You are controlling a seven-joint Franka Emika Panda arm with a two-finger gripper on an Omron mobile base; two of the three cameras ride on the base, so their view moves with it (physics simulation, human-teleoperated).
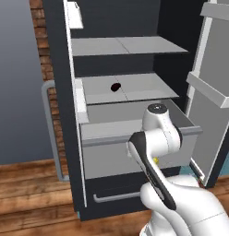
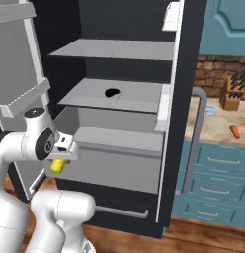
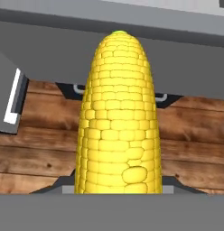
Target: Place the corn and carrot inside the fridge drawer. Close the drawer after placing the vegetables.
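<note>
One corn (image 3: 117, 117) between closed jaws

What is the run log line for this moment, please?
fingers: shut on corn | fridge drawer: open | carrot: on counter

Fridge drawer (image 2: 114, 163) pulled out at frame centre, below two shelves (image 2: 114, 96), corn (image 2: 57, 166) in gripper (image 2: 61, 157) at lower left, in front of drawer's front panel, carrot (image 2: 234, 130) on counter (image 2: 218, 123) at mid right, beside knife block (image 2: 232, 96), lower drawer w/ bar handle (image 2: 122, 213) beneath.
</note>
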